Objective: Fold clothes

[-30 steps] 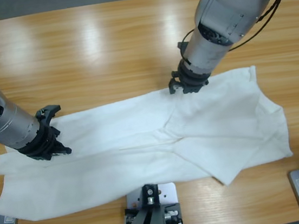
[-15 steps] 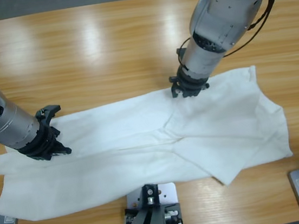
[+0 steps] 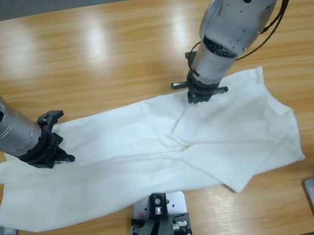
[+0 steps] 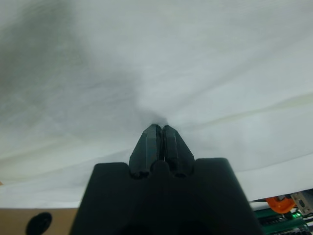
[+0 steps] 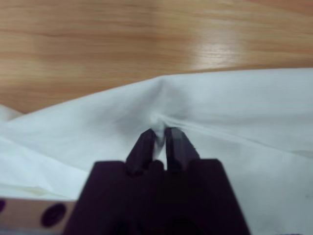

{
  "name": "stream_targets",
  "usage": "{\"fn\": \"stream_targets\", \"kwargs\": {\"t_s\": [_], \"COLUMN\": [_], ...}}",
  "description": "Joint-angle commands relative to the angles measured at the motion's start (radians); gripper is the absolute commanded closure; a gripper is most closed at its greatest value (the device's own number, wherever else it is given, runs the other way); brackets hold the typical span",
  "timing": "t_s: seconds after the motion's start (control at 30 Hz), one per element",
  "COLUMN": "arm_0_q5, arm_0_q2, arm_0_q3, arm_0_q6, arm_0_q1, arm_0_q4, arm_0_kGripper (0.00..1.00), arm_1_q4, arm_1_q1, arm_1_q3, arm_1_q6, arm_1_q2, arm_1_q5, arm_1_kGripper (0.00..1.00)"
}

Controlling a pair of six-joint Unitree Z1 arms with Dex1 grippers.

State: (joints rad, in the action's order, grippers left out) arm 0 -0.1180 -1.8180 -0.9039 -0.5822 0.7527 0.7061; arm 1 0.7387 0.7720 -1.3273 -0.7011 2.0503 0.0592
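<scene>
One camera sits up high and looks straight down on the whole surface (image 3: 97, 50). Two more ride on the arms, very close to the white shirt (image 3: 149, 147). All three see that shirt.

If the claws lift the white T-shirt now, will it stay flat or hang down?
Probably hang down: the T-shirt lies limp and creased on the table. It bunches where the right claw pinches its edge, so it is likely soft, light, and would sag between both claws.

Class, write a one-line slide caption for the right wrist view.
The right gripper pinches a ridge of the white T-shirt near its far edge, with bare wooden table beyond.
</scene>
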Motion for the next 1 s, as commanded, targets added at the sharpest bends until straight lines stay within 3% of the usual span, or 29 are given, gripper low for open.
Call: {"fn": "stream_targets", "kwargs": {"t_s": [0.03, 0.5, 0.53, 0.6, 0.63, 0.67, 0.77, 0.9, 0.97, 1.0], "arm_0_q5": [-0.011, -0.005, -0.005, -0.005, -0.005, -0.005, -0.005, 0.020, 0.036, 0.037], "arm_0_q2": [-0.013, -0.023, -0.023, -0.026, -0.029, -0.031, -0.033, -0.003, 0.021, 0.029], "arm_0_q3": [0.034, 0.034, 0.034, 0.034, 0.034, 0.034, 0.034, 0.022, 0.020, 0.020], "arm_0_q6": [-0.005, -0.005, -0.006, -0.005, -0.005, -0.005, -0.005, -0.002, -0.002, -0.002], "arm_0_q1": [0.010, 0.010, 0.010, 0.010, 0.010, 0.010, 0.010, 0.010, 0.010, 0.009], "arm_0_q4": [0.001, -0.003, -0.004, -0.004, -0.004, -0.005, -0.010, -0.010, -0.010, -0.010], "arm_0_kGripper": [1.000, 1.000, 1.000, 1.000, 1.000, 1.000, 1.000, 1.000, 1.000, 1.000], "arm_1_q4": [-0.020, -0.043, -0.041, -0.034, -0.031, -0.020, 0.069, 0.096, 0.046, 0.022], "arm_1_q1": [0.009, 0.079, 0.079, 0.079, 0.079, 0.080, 0.090, 0.091, 0.091, 0.091], "arm_1_q3": [0.030, -0.058, -0.058, -0.059, -0.059, -0.063, -0.083, -0.033, 0.051, 0.097], "arm_1_q6": [0.047, 0.108, 0.103, 0.093, 0.087, 0.084, 0.052, -0.012, -0.020, -0.031], "arm_1_q2": [-0.041, -0.039, -0.031, -0.023, -0.024, -0.029, -0.083, -0.263, -0.301, -0.301], "arm_1_q5": [-0.067, -0.010, -0.006, -0.009, -0.011, -0.021, -0.105, -0.116, -0.068, -0.057], "arm_1_kGripper": [1.000, 0.972, 0.795, 0.218, 0.037, 0.001, 0.000, 0.019, 0.554, 0.714]}}
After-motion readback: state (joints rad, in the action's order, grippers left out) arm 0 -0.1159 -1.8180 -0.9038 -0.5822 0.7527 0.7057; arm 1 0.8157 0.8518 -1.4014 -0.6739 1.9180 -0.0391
